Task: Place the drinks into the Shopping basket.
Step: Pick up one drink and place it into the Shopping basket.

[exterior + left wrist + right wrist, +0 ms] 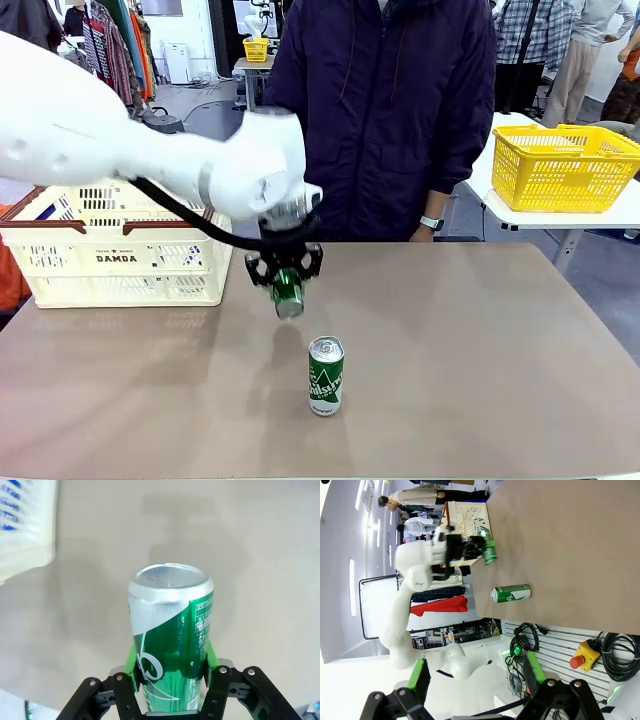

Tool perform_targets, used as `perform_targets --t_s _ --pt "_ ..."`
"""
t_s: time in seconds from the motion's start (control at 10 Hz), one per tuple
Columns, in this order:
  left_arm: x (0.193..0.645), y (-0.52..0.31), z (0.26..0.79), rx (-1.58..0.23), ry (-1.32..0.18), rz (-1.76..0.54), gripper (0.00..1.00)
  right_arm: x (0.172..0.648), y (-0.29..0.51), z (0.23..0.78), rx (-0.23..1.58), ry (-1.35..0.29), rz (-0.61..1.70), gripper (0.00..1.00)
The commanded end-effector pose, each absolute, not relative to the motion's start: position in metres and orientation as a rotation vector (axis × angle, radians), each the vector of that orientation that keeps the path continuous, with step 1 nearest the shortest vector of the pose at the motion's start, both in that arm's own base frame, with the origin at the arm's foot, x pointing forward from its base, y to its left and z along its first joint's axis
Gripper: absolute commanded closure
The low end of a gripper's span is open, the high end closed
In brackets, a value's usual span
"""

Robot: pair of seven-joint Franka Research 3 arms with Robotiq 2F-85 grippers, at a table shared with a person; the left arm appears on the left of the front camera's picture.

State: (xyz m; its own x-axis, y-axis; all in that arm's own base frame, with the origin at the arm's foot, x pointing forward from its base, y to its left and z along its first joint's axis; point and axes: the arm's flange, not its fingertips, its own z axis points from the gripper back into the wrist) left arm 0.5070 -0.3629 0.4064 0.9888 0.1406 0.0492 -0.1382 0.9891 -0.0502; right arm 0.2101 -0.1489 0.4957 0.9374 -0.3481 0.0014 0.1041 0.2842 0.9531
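My left gripper is shut on a green can, held tilted a little above the brown table. The left wrist view has the same green can clamped between the green pads. A second green can with white lettering stands upright near the table's front, apart from the gripper. The cream-white Shopping basket marked DAMDA sits at the table's left. My right gripper stands open off the table's edge, nothing between its fingers; from there the standing can and the held can lie farther off.
A person in a dark jacket stands at the far side of the table. A yellow mesh basket rests on a separate white table at the right. The table's right half is bare.
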Motion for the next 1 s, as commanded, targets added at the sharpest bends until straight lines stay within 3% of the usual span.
perform_targets --t_s 0.0,0.4,0.5,0.9 --pt "0.476 -0.332 0.49 -0.035 -0.103 0.036 1.0 0.21 -0.15 0.499 1.266 -0.238 -0.294 0.0" --pt "0.412 -0.263 0.57 -0.106 -0.111 -0.32 1.0 0.21 -0.15 0.499 1.266 -0.238 -0.294 0.0" --pt "0.436 -0.313 0.566 -0.019 -0.112 -0.185 1.0 0.21 -0.15 0.499 1.266 -0.238 -0.294 0.0" --pt "0.436 -0.313 0.566 -0.019 -0.112 -0.185 1.0 0.21 -0.15 0.499 1.266 -0.238 -0.294 0.0"
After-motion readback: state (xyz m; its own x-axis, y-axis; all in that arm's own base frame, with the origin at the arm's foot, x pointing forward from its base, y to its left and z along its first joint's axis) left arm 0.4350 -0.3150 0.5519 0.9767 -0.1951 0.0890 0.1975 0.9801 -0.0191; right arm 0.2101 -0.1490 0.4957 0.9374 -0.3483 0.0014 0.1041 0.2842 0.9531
